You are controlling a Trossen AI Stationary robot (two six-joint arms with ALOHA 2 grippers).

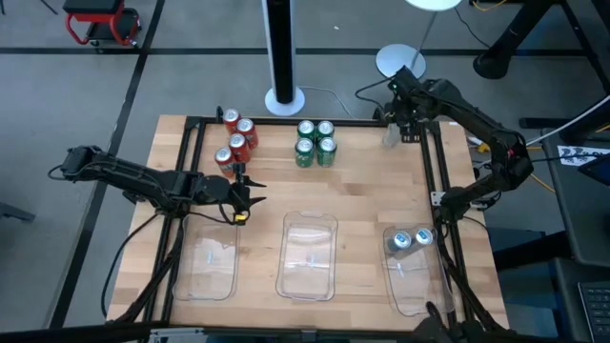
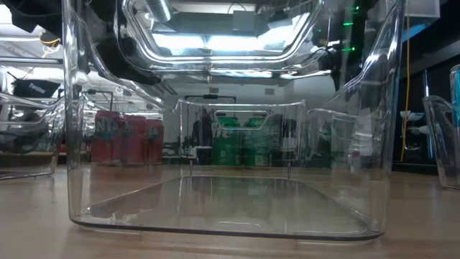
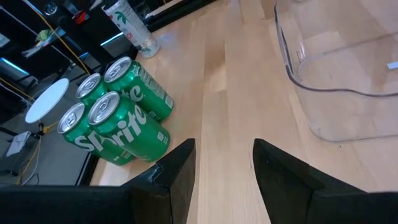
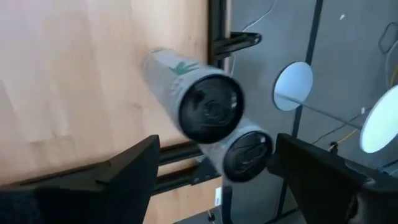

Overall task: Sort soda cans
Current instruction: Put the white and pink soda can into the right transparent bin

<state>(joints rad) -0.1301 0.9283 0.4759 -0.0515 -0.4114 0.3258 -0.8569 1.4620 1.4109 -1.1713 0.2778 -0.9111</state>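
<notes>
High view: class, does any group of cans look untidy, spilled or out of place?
The red cans at the far left stand in a ragged, staggered row, unlike the green cans, which form a tidy square. Nothing looks spilled or damaged.

Three trays in row at near edge; two cans in right one.

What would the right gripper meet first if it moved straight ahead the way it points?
Probably the nearer of two silver cans at the table's back corner, ahead of the open right gripper; depth is unclear.
</notes>
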